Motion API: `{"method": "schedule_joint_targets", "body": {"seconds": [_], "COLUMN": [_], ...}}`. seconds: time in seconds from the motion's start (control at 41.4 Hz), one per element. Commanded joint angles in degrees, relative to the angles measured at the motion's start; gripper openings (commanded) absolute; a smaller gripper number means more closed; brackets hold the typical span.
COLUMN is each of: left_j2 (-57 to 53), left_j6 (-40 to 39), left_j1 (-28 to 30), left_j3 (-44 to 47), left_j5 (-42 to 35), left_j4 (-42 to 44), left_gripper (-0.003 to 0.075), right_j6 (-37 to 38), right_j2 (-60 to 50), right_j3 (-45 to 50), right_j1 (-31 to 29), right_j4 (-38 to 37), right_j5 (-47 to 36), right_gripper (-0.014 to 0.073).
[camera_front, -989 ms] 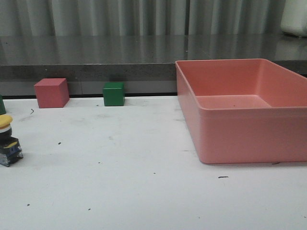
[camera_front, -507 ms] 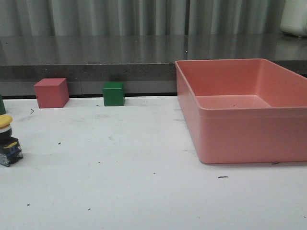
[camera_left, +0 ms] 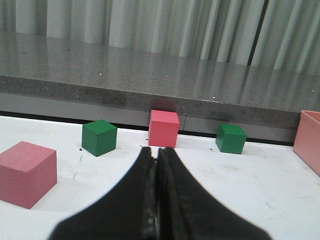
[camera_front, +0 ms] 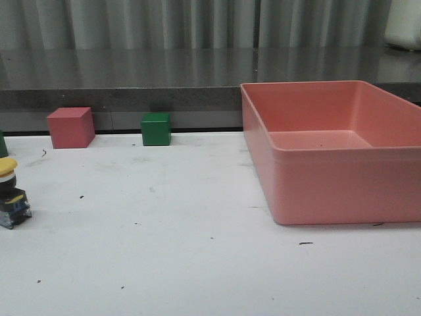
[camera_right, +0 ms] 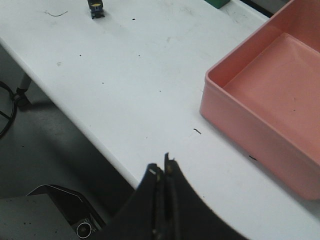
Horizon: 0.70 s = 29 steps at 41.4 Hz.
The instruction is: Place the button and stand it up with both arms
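The white bench (camera_front: 197, 263) is scuffed and flecked with dark specks, backed by a grey stone ledge (camera_front: 131, 79) and pale pleated curtains (camera_front: 164, 23). The button (camera_front: 11, 193) stands upright at the far left edge of the front view — yellow cap up. The left pincer (camera_left: 156, 190) and right pincer (camera_right: 164, 200) are both pressed together, empty.

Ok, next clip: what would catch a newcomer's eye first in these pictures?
The big pink bin dominates the right side of the white table, and it looks empty. At the far left edge of the front view the button stands upright, yellow cap on top, free of both arms. Along the table's back edge sit a pink cube and a green cube; both wrist views show fingers pressed together, holding nothing.
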Motion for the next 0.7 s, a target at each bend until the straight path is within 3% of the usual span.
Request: {"method": "schedule_joint_targets", "body": {"seconds": [0.0,0.362,0.458,0.676], "left_j2": [-1.3,-1.3,-1.3,-1.3], "left_j6": [0.0,0.0,0.0,0.0], "left_j1": [-0.2,-0.2,-0.2,-0.2], "left_j3": [0.8,0.8,0.8,0.8], "left_j5": [-4.9,-4.9,-4.9,-4.9], "left_j4": [0.0,0.0,0.0,0.0], "left_gripper": [-0.0020,-0.0020,-0.0020,-0.0020], "right_j6": [-0.6,-0.6,-0.6,-0.6], "right_j2": [0.2,-0.6,-3.1,-15.4], "right_j3": [-1.3,-0.8,2.6,21.1], "right_j1": [0.0,-0.8,-6.6,-24.6], "right_j4": [-0.5,-0.8,-0.7,0.2], "right_j5": [-3.9,-4.3,-9.6,-32.4], "right_gripper": [-0.0069,-0.0069,-0.0069,-0.0069]}}
